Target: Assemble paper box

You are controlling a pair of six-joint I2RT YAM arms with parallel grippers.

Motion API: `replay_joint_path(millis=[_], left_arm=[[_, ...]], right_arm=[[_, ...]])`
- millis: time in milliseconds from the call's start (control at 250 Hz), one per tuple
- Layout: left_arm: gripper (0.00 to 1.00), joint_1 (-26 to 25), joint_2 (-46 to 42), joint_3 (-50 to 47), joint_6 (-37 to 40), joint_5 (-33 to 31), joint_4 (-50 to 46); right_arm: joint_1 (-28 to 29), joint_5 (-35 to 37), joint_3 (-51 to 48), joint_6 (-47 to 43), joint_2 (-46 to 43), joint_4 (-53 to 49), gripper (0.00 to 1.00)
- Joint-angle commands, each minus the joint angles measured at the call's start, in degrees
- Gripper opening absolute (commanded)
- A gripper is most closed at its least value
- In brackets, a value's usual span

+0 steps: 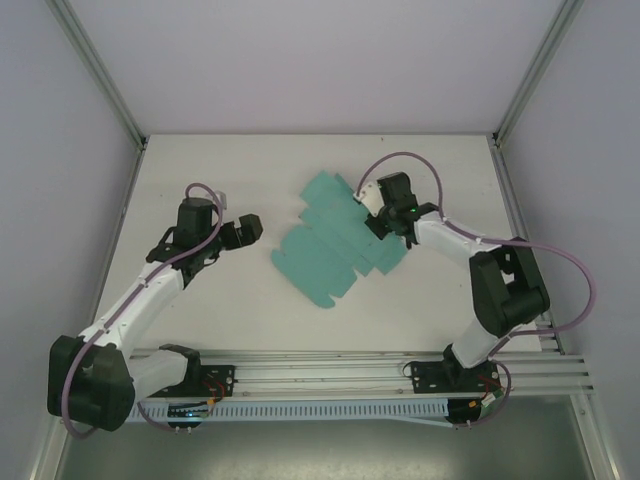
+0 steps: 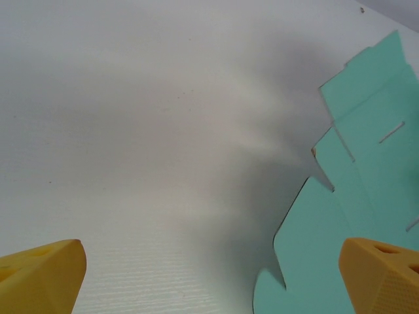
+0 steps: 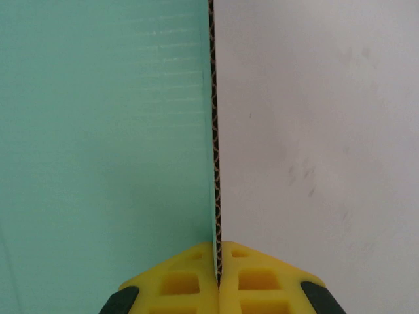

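Note:
The paper box is a flat teal-green die-cut sheet with flaps and tabs, lying at the table's middle. My right gripper is at the sheet's right edge, shut on it. In the right wrist view the yellow fingers pinch the card's corrugated edge. My left gripper is open, a short way left of the sheet and not touching it. In the left wrist view its yellow fingertips stand far apart, with the teal sheet at the right.
The white table is bounded by metal frame posts at the back corners and a rail along the near edge. Purple cables loop from both arms.

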Motion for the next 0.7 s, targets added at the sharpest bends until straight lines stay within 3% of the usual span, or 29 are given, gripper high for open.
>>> replay_joint_path(millis=[0, 216, 695], left_arm=[[0.99, 0.0, 1.3, 2.1, 0.8, 3.4, 1.7], [0.98, 0.0, 5.0, 5.7, 0.7, 7.5, 2.8], [0.99, -0.4, 18.2, 18.0, -2.3, 30.1, 12.6]], right_arm=[[3.6, 8.8, -1.0, -14.3, 2.9, 11.3, 0.00], [9.3, 16.8, -5.1, -24.2, 5.0, 27.9, 0.00], [15.7, 21.8, -10.3, -28.0, 2.1, 34.0, 0.00]])
